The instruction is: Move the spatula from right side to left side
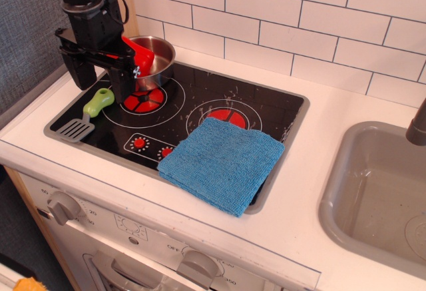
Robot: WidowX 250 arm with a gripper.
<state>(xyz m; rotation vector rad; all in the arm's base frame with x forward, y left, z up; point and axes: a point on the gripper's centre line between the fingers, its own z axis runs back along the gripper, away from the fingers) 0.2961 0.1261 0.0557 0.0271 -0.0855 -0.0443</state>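
The spatula [88,115] lies flat on the left edge of the black stove top [266,114], its grey slotted blade toward the front and its light-green handle toward the back. My black gripper [102,86] hangs just above and behind the handle with its two fingers spread apart, empty, touching nothing. One finger [124,84] stands right of the handle and the other finger [81,76] stands left of it.
A steel pot [156,61] holding a red object [138,53] stands on the back left burner, right behind my gripper. A folded blue cloth [223,162] lies on the stove's front right. A grey sink [376,191] is at the far right.
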